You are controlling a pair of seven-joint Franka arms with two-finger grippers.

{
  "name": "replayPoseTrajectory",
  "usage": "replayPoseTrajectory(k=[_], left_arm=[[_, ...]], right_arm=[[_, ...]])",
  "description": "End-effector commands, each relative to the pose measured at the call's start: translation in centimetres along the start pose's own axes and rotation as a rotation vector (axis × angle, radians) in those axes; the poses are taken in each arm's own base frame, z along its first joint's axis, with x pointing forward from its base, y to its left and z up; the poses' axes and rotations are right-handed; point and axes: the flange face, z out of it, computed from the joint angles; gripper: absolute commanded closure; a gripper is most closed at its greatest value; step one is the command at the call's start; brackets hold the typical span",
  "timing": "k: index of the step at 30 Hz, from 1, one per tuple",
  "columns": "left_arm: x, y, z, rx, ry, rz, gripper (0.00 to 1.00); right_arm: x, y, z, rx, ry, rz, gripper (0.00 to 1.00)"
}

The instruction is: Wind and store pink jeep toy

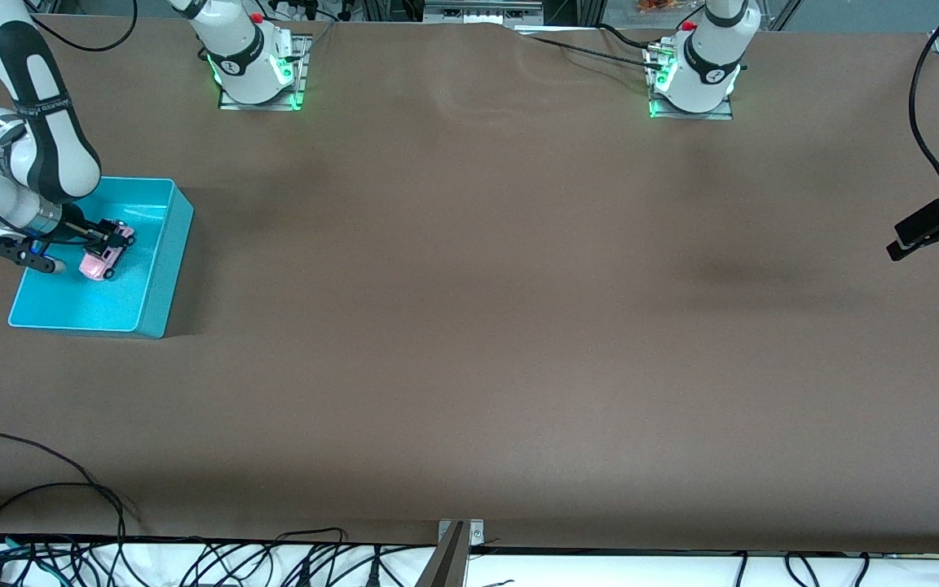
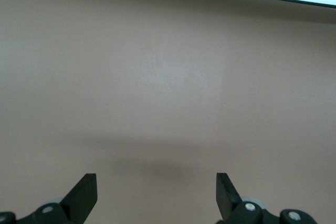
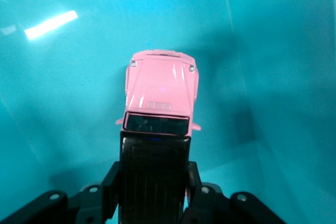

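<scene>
The pink jeep toy (image 1: pixel 100 261) has a black roof and is inside the teal bin (image 1: pixel 166 269) at the right arm's end of the table. My right gripper (image 1: pixel 116 238) reaches into the bin and is shut on the jeep's rear. In the right wrist view the fingers (image 3: pixel 112 182) clamp both sides of the black roof, and the pink hood (image 3: pixel 160 90) points away over the bin floor (image 3: pixel 68 77). I cannot tell whether the wheels touch the floor. My left gripper (image 1: pixel 900 244) waits open and empty over bare table at the left arm's end; its open gripper (image 2: pixel 156 192) shows only tabletop.
Brown table cover (image 1: pixel 469 326) spans the whole surface. Cables (image 1: pixel 70 538) lie along the table edge nearest the front camera. The arm bases (image 1: pixel 257 73) stand at the edge farthest from it.
</scene>
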Motion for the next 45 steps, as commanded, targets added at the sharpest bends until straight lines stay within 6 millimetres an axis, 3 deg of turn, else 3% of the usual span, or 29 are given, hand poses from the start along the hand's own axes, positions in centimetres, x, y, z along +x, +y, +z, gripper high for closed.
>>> replayPoseTrajectory(k=[1,16,20,25,27,36,38,42,45], left_arm=[[0.1,-0.2,-0.5,-0.013,0.0,0.014,0.0],[-0.2,0.6,-0.2,-0.011,-0.02,0.03,0.0],[-0.2,1.6,-0.3,-0.013,-0.02,0.048,0.0],[-0.5,3.6,-0.5,-0.022,-0.024,0.083,0.0],[-0.7,4.2,-0.4,-0.022,-0.032,0.092,0.0],[-0.7,4.2,-0.4,-0.022,-0.037,0.093,0.0],[-0.7,4.0,-0.3,-0.019,-0.038,0.09,0.0],[-0.6,3.5,-0.3,-0.02,-0.037,0.083,0.0],[-0.6,3.4,-0.3,-0.018,-0.037,0.084,0.0]], right_arm=[[0.1,0.9,-0.2,0.001,0.009,-0.003,1.0],[0.0,0.5,1.7,-0.005,-0.025,0.008,1.0],[0.1,-0.7,2.1,-0.003,-0.028,-0.01,1.0],[0.2,-0.7,2.7,-0.008,-0.021,-0.009,1.0],[0.3,-0.9,3.0,-0.012,-0.018,-0.013,0.91],[0.3,-0.9,3.3,-0.013,-0.022,-0.012,0.83],[0.3,-0.9,3.3,-0.012,-0.022,-0.01,0.74],[0.3,-0.8,3.3,-0.012,-0.022,-0.006,0.32],[0.3,-0.9,3.0,-0.01,-0.018,0.001,0.12]])
